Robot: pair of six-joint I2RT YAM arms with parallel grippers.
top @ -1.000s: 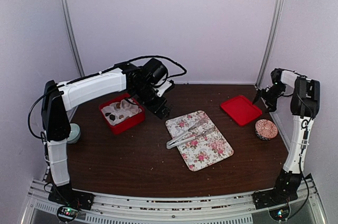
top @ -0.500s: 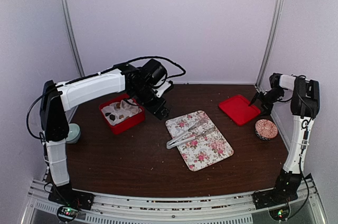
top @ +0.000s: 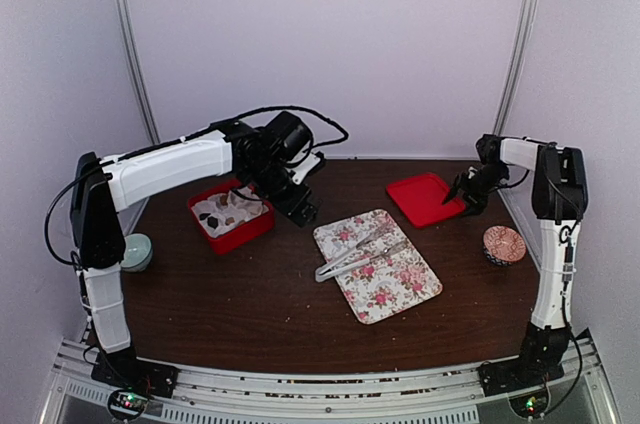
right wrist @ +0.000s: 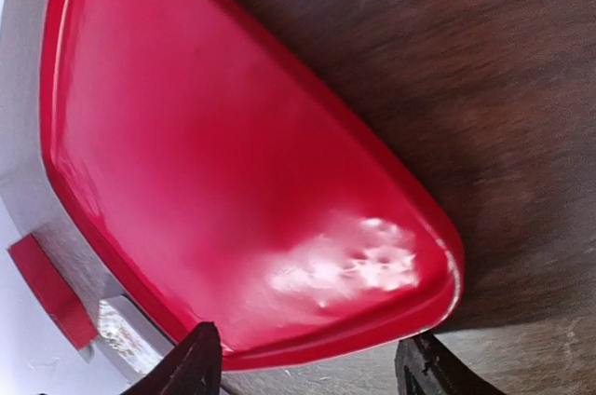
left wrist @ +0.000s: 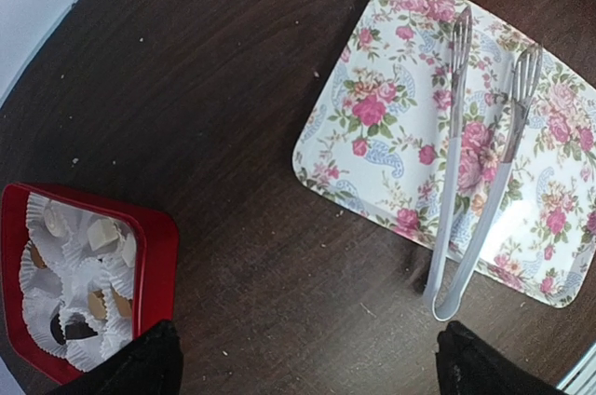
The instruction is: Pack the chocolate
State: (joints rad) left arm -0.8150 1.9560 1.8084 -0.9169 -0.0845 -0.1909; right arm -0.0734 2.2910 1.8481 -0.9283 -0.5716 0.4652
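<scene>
Table [top: 250, 294]: dark brown wood, speckled with pale crumbs. Plain pale walls [top: 330, 44] on three sides, with a metal post [top: 132, 64] in each back corner. Chocolate [left wrist: 76, 330]: dark and tan lumps among white paper cups [left wrist: 65, 227] in the red box [left wrist: 158, 255], far left. The flowered tray [left wrist: 372, 115] at centre carries tongs [left wrist: 444, 199]. Left pincer [top: 303, 206] gapes wide just beside the box, gripping nothing. Right pincer [right wrist: 312, 367] straddles the rim of the red lid [right wrist: 233, 162], far right. Its fingers are apart; cannot tell whether they are clamped on it.
</scene>
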